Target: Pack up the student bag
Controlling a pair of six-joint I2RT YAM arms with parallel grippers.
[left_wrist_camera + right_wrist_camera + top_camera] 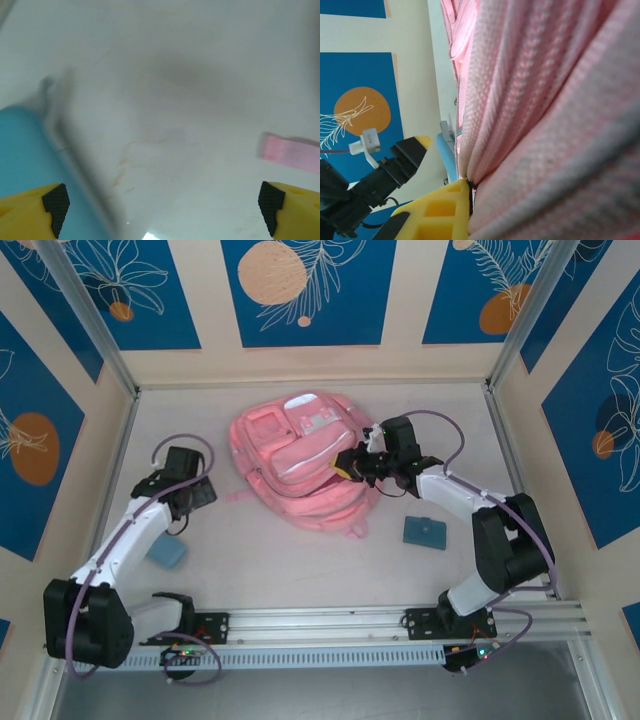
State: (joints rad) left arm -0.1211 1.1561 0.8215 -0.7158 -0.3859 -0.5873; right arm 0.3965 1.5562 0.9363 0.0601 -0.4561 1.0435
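The student bag [300,465], a big pink backpack, lies flat in the middle of the table. My right gripper [352,465] is at the bag's right edge, shut on a fold of its pink fabric. In the right wrist view one yellow finger [440,210] presses into the woven pink cloth [545,100], and the other finger is hidden behind it. My left gripper [197,498] hovers over the table left of the bag. Its fingers [55,200] stand wide apart with bare table between them. A pink strap end [290,152] lies off to the right.
A light blue flat item [167,553] lies under the left arm, and its edge [25,150] is beside the left finger. A small teal case [425,532] sits right of the bag, near the right arm. Walls close the table [300,570] on three sides.
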